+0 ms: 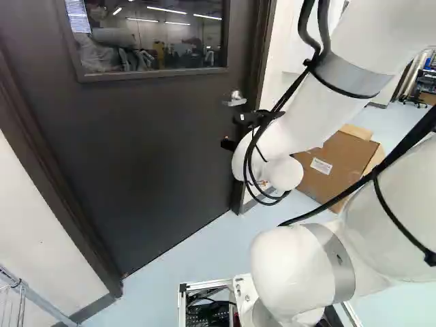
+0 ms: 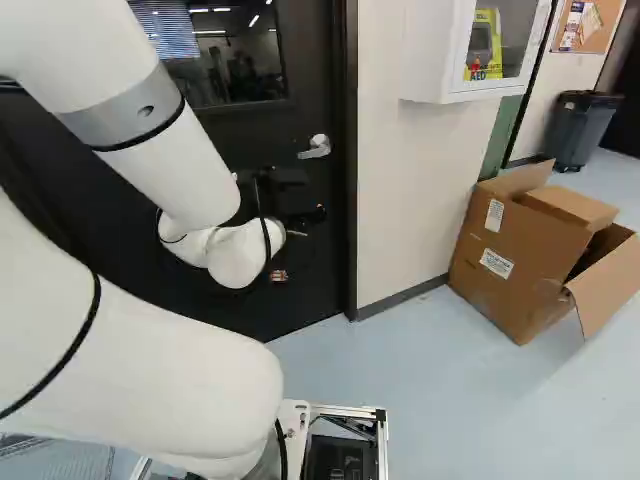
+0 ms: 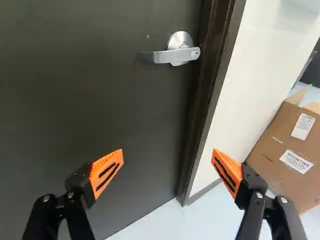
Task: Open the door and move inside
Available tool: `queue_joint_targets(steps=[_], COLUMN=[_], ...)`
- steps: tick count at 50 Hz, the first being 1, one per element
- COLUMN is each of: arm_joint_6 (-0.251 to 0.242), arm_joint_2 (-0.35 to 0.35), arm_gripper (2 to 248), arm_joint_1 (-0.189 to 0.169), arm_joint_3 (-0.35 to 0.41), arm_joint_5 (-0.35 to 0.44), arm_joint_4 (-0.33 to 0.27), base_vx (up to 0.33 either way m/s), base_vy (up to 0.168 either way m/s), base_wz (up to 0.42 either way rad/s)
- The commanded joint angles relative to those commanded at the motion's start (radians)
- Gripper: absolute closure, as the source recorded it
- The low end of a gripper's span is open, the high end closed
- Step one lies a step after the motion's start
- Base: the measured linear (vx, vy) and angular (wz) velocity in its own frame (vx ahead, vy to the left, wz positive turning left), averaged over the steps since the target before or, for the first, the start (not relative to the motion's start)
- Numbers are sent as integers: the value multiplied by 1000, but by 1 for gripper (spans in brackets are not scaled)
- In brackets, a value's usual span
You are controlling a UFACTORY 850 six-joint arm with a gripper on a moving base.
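The dark door (image 1: 163, 136) is seen shut in its brown frame (image 3: 215, 65), straight ahead of the arm (image 1: 300, 122). Its silver handle (image 3: 179, 56) is mounted near the edge beside the frame, with the lever held level and pointed in across the door. The gripper (image 1: 235, 131) is held near the door, lower than the handle and apart from it. Its two fingers are spread wide, with nothing held between the orange pads (image 3: 106, 170).

A window (image 1: 146, 51) is set in the upper part of the door, and ceiling lights and blinds can be seen in the glass. The room is floored in smooth pale blue (image 2: 440, 370), and the white wall (image 2: 400, 180) beside the frame is edged at its foot by a dark skirting (image 2: 400, 299). A cardboard box (image 2: 510, 240), its flaps opened, is stood on the floor near that wall. Above, a white cabinet (image 2: 430, 50) with a glazed front is fixed to the wall. Farther back, a dark bin (image 2: 583, 130) is placed below a pinboard (image 2: 597, 30). At the far right of the left base view, an office chair (image 1: 413, 99) can be made out.
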Motion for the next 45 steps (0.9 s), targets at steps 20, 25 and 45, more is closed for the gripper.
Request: queue_joint_targets(steps=[20, 25, 45], arm_joint_6=[0, 0, 0], arm_joint_2=[-29, -46, -119], arm_gripper=[3, 3, 3], arm_joint_1=[-34, -38, -44], arm_joint_3=[-75, -102, -215], arm_joint_5=[4, 7, 9], arm_joint_4=[-36, -55, -132], base_vx=[0, 0, 0], base_vy=[0, 0, 0], base_wz=[0, 0, 0])
